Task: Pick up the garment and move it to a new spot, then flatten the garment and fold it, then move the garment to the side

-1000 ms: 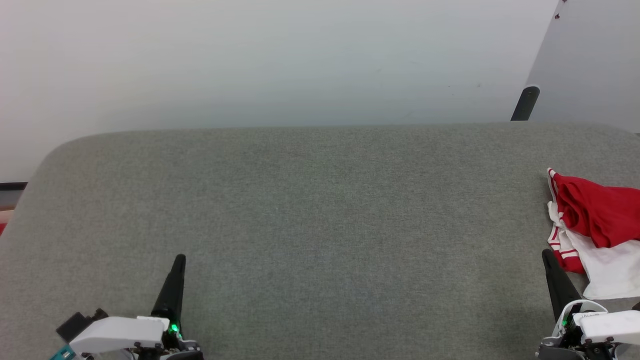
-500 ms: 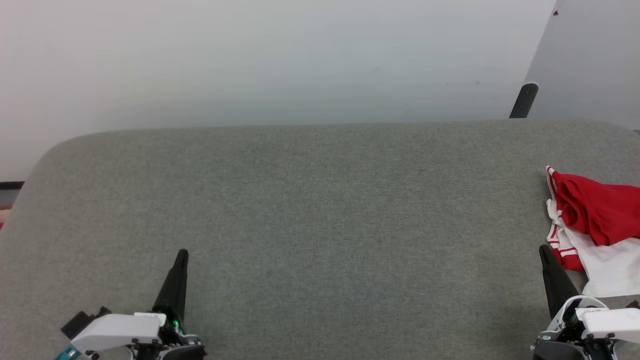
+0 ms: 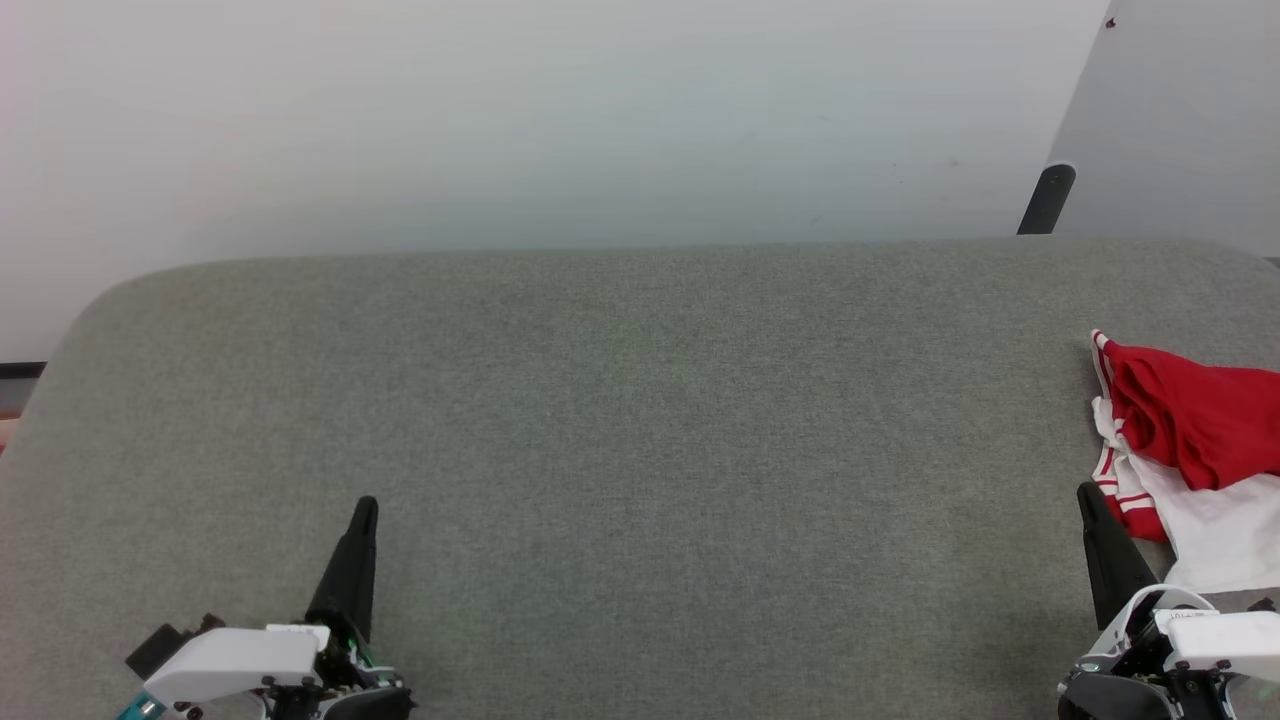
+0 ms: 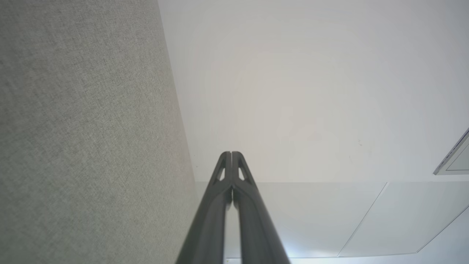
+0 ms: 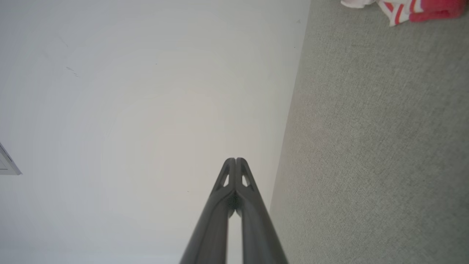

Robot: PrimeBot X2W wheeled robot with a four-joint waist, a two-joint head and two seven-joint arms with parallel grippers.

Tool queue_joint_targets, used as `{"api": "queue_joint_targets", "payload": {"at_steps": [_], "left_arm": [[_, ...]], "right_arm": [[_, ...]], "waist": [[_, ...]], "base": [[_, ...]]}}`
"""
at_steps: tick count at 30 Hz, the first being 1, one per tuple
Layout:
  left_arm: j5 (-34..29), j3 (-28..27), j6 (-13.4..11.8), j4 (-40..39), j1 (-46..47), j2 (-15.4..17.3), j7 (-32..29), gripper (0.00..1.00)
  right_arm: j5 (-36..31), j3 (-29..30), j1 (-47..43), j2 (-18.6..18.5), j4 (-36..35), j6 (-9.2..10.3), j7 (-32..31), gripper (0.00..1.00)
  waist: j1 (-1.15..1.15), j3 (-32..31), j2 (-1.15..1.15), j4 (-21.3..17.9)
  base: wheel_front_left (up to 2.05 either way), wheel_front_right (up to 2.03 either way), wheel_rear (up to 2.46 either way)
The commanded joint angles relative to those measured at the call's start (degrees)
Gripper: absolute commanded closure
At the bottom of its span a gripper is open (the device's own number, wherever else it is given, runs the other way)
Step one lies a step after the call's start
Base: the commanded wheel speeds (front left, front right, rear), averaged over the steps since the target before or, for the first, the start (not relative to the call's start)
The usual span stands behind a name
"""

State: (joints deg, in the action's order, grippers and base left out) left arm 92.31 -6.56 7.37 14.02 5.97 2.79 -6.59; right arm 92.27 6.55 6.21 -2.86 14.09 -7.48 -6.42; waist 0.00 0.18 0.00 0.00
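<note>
Grey fabric covers your counter [image 3: 640, 420], white wall [image 3: 500, 120] beyond. Your left gripper [image 3: 365, 505] and right gripper [image 3: 1084, 492] sit clenched, empty; the garment [image 3: 1190, 430] lies crumpled just beside the right one.

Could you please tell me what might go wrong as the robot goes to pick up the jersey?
The garment lies bunched at the head view's right edge, partly cut off, so a grasp point may be misjudged.
Its red cloth is folded over white, so a pinch could catch only one layer and drag it tangled.
The right gripper beside it is shut. Unless it opens first, it would just push the cloth.
</note>
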Motion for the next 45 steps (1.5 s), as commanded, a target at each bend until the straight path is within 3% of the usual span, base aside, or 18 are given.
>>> {"api": "queue_joint_targets", "payload": {"at_steps": [1, 45], "left_arm": [[0.1, -0.1, 0.2, 0.1, 0.5, 0.0, -0.1, 1.0], [0.1, -0.2, 0.2, 0.1, 0.5, 0.0, -0.2, 1.0]], "right_arm": [[0.2, 0.0, 0.1, 0.1, 0.0, -0.02, -0.2, 1.0], [0.3, 0.0, 0.1, 0.1, 0.0, -0.02, -0.2, 1.0]], "waist": [[0.0, 0.0, 0.0, 0.0], [0.0, 0.0, 0.0, 0.0]], "base": [[0.0, 0.0, 0.0], [0.0, 0.0, 0.0]]}}
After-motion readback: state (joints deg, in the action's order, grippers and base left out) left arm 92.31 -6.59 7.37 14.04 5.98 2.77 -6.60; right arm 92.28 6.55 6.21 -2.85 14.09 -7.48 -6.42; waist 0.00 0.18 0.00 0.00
